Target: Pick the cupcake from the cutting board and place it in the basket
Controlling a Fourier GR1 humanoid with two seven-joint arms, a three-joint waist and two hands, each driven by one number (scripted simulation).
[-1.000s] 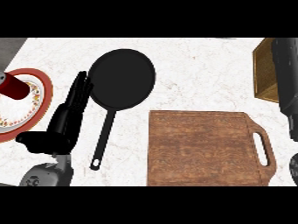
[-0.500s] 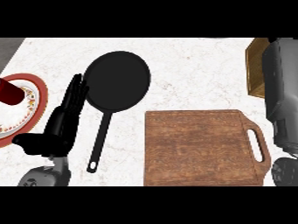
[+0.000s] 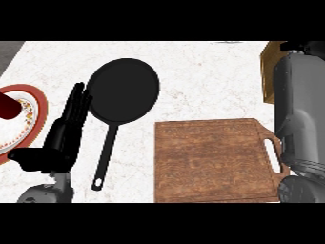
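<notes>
Cupcake out of sight: the cutting board (image 3: 214, 159), lying at about five o'clock on the white marble tabletop (image 3: 200, 71), shows only bare wood, and the cake appears nowhere in the head view. The robot's right forearm (image 3: 304, 114) runs up the three o'clock edge to the wooden basket (image 3: 269, 71) at two o'clock; its right hand (image 3: 312, 47) shows only as a dark shape at the frame's top over the basket, and whether it is clenched, released or grasping anything cannot be told. The left hand (image 3: 66, 128) lies released at nine o'clock, fingers straight, between a red-rimmed plate (image 3: 33, 102) carrying a red can (image 3: 3, 105) and a black frying pan (image 3: 123, 93) near the centre. By the look of things the placing step is in hand: the likely next move is letting the cupcake go inside the basket, if it is held, then lifting the arm out without knocking the basket's wall.
</notes>
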